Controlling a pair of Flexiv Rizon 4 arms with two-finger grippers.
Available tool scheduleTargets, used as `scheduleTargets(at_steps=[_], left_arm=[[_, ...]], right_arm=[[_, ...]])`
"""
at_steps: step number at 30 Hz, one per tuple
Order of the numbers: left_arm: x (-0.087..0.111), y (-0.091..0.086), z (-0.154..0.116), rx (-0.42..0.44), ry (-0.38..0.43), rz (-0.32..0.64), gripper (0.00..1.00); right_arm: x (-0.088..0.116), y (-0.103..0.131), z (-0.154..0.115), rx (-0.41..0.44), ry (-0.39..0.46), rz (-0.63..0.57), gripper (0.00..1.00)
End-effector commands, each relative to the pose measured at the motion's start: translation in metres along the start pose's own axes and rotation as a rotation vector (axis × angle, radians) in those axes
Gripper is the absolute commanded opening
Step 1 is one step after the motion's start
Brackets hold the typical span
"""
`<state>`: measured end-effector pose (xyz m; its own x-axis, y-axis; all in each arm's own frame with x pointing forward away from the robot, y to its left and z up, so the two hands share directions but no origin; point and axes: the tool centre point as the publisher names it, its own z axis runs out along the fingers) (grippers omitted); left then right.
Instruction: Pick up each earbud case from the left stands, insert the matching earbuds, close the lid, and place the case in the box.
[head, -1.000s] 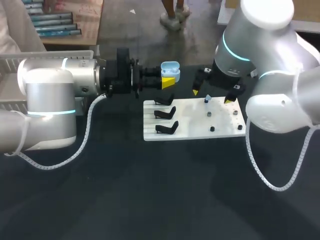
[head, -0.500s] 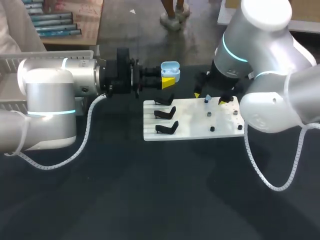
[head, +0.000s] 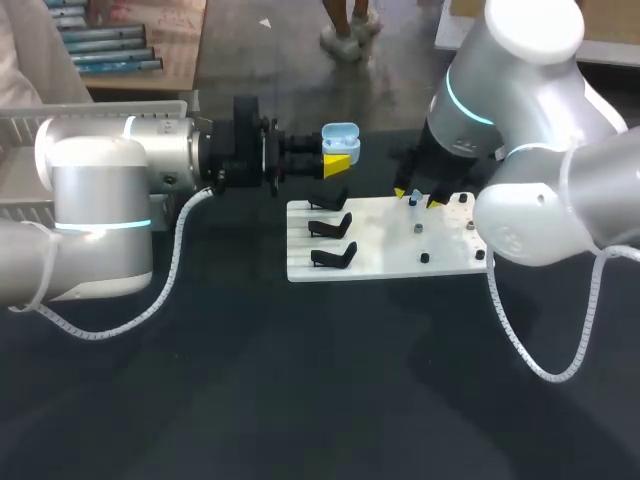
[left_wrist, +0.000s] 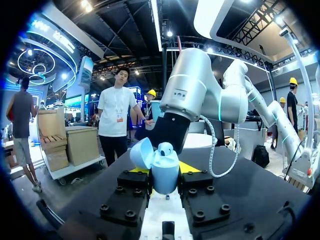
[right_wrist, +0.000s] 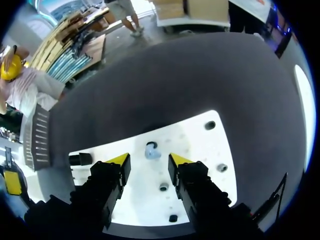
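My left gripper (head: 338, 152) is clenched on the pale blue case (head: 341, 135). It holds the case up above the table (head: 300, 400), just behind the back edge of the white board (head: 380, 262). From the left wrist, the case (left_wrist: 164, 176) stands upright between the two yellow tips of that gripper (left_wrist: 163, 169), which press on it from both sides. Its lid (left_wrist: 141, 153) is swung open and tilted back.

My right gripper (head: 418, 196) hangs over the rear of the board, fingers closing. The right wrist camera shows this gripper (right_wrist: 149, 160) with its yellow tips parted. A small pale blue earbud (right_wrist: 151, 150) sits on the board (right_wrist: 205, 150) just ahead of the gap between them. There is clear space on each side of the earbud, so neither finger touches it. In the head view the same earbud (head: 414, 197) shows between the tips.

Three black stands (head: 331, 225) sit in a row along the left side of the board, none of them holding a case. Several small dark pegs (head: 424, 257) dot its right side.
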<state>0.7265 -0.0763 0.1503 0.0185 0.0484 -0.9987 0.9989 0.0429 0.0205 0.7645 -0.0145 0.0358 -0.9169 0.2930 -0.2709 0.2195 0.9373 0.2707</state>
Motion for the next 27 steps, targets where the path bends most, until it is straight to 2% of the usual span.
scheduleTargets(at_steps=[1, 7, 17, 27], left_arm=[[0.0009, -0.0021, 0.0004, -0.008, -0.005, 0.005, 0.0], [0.0009, -0.0021, 0.0004, -0.008, -0.005, 0.005, 0.0], [0.0009, -0.0021, 0.0004, -0.008, -0.005, 0.005, 0.0], [0.0009, -0.0021, 0.0004, -0.008, -0.005, 0.005, 0.0]], right_arm=[[-0.0024, -0.0014, 0.0019, -0.002, 0.002, 0.004, 0.47], [-0.003, -0.0035, 0.0038, -0.006, 0.008, 0.014, 0.45], [-0.0043, -0.0035, 0.0056, -0.011, 0.009, 0.023, 0.35], [-0.0032, -0.0036, 0.0056, -0.011, 0.012, 0.022, 0.31]])
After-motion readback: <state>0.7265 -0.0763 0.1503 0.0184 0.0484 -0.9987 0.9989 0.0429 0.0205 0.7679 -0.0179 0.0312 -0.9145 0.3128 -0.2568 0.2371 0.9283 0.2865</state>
